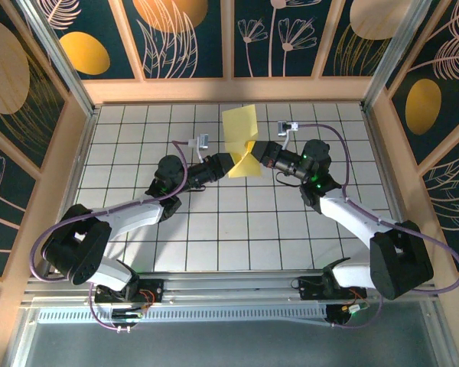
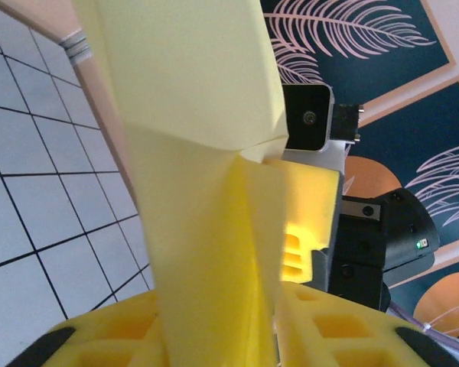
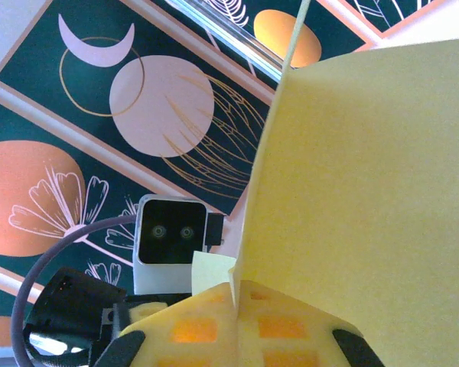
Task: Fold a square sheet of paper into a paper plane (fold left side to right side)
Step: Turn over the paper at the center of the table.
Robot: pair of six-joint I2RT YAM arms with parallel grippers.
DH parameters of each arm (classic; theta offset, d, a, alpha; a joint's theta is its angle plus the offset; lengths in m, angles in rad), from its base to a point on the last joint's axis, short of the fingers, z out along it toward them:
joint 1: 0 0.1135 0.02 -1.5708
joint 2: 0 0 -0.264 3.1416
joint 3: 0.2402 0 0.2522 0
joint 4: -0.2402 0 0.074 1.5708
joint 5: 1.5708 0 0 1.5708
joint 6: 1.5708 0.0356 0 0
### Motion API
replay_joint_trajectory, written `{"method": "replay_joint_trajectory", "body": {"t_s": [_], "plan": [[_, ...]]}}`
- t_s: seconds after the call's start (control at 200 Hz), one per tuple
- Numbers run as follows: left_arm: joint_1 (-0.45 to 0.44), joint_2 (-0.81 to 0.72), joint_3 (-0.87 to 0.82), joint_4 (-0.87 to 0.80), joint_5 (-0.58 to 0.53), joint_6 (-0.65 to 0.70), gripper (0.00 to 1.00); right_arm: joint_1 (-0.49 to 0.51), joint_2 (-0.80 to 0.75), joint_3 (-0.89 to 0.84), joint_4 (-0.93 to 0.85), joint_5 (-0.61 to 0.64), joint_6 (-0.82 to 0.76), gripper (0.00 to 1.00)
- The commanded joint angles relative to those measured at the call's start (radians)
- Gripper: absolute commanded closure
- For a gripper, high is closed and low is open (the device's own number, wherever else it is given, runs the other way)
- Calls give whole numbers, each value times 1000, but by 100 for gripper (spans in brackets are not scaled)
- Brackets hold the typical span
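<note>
The yellow sheet of paper point(image 1: 242, 140) is held up off the table between both arms, creased and partly folded, its upper part rising toward the back wall. My left gripper point(image 1: 228, 166) is closing on its lower left edge; in the left wrist view the paper point(image 2: 199, 176) rises from between the yellow pads point(image 2: 321, 329). My right gripper point(image 1: 254, 153) is shut on the paper's right side; in the right wrist view the sheet point(image 3: 367, 183) comes out of the closed pads point(image 3: 206, 329). No finished paper plane is in view.
The white grid table point(image 1: 237, 222) lies under both arms. Wooden rails and dark painted wall panels point(image 1: 183, 30) enclose it on three sides. The left arm's wrist camera point(image 3: 170, 245) faces the right one at close range.
</note>
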Motion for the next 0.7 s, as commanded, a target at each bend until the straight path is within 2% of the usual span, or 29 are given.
{"method": "replay_joint_trajectory", "body": {"t_s": [0.0,0.145,0.27,0.385,0.53,0.595,0.696], "plan": [[-2,-28,23,-19,-16,28,77,1,-27,-4,22,-6,-7,89],[-1,-51,30,-86,-27,73,92,-11,-65,4,-91,26,-81,74],[-1,-103,80,-308,-45,202,100,-30,-122,22,-315,131,-220,63],[-2,-140,215,-746,-112,424,100,-36,-163,74,-616,348,-402,57],[-16,-92,423,-1283,-282,658,100,-43,-176,115,-887,664,-542,49],[-44,-38,515,-1480,-375,715,100,-51,-176,116,-952,764,-576,45],[-128,78,675,-1751,-616,750,100,-67,-179,104,-1002,855,-607,39]]}}
